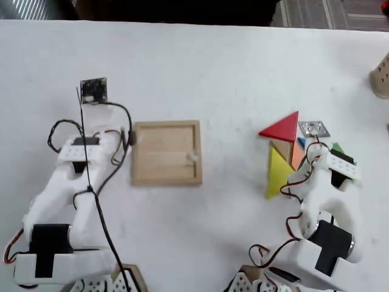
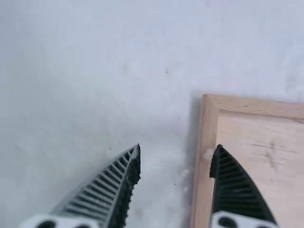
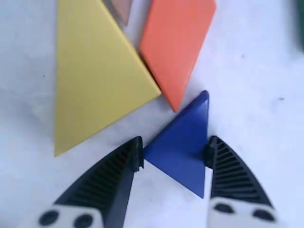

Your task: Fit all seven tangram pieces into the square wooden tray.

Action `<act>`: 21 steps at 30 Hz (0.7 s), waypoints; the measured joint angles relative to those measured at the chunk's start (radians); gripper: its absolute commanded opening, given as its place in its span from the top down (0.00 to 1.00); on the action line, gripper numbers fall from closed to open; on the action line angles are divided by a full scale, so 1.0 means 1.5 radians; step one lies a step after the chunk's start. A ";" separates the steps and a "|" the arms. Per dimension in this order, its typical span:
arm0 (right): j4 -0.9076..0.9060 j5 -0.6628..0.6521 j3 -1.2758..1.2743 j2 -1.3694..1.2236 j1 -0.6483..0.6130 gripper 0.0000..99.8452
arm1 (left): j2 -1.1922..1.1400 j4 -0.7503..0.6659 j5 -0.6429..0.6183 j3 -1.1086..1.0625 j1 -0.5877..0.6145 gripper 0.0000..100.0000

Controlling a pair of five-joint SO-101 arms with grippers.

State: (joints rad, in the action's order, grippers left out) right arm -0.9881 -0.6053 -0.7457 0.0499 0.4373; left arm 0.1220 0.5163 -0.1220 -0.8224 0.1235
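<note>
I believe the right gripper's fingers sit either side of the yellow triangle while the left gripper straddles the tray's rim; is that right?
Not quite: the right wrist view shows the right gripper around the blue triangle; the yellow triangle lies beside it. The left gripper does straddle the tray's rim.

Robotics lab bench: white table (image 1: 213,67), exposed wiring (image 1: 100,213) on left arm (image 1: 61,188), right arm (image 1: 325,194); bare circuit board (image 1: 94,90).
</note>
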 measured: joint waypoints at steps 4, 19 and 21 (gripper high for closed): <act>0.000 0.000 -0.003 0.000 -0.005 0.75 | 0.000 0.000 0.000 0.000 0.000 0.75; -0.009 0.000 -0.006 0.000 -0.001 0.83 | 0.000 0.000 0.000 0.000 0.000 0.75; -0.009 0.000 -0.006 0.000 -0.001 0.83 | 0.000 0.000 0.000 0.000 0.000 0.75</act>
State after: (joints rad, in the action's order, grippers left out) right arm -1.0019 -0.6053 -0.7549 0.0499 0.4358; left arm 0.1220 0.5163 -0.1220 -0.8224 0.1235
